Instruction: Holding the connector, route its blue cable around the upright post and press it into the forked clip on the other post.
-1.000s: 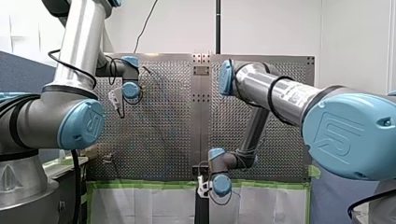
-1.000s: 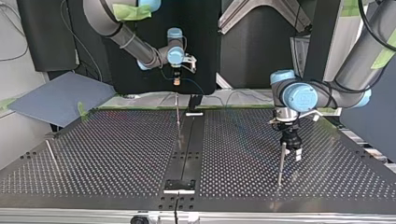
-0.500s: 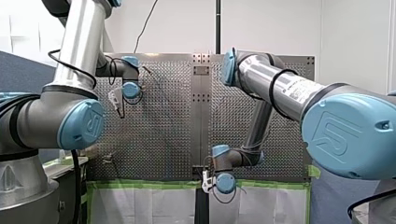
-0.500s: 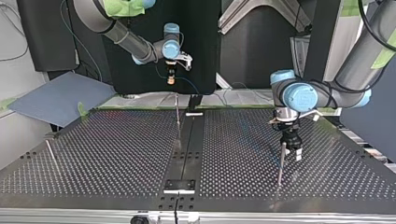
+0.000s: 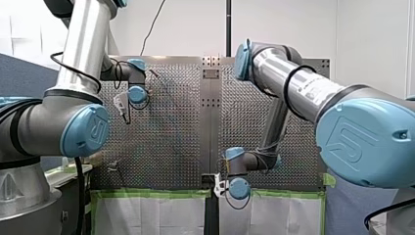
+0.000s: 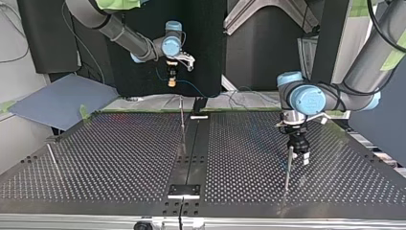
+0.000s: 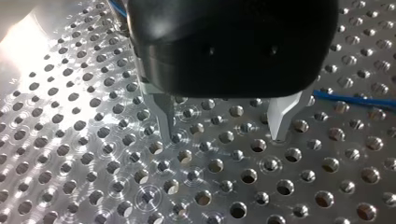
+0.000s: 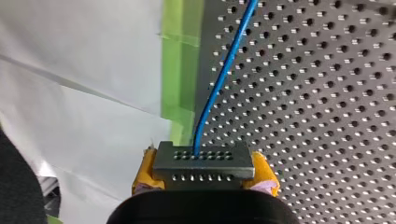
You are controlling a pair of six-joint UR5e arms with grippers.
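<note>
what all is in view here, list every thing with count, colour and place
table: one, silver, perforated, under both arms
black strip: one, down the table's middle
posts: three, thin metal, upright on the table; one at the middle, one at the top view's left, one beside the left jaws
connector: one, dark grey, in the right jaws
cable: one, blue, running from the connector out over the table
tape: several strips, green, along the table's edge
board: one, grey-blue, off the table at the top view's left
left arm: silver with blue caps, top view's right
right arm: same colours, top view's left
left jaws: metal, open, empty, just above the table
right jaws: yellow pads, shut on the connector, raised over the table's far edge
</note>
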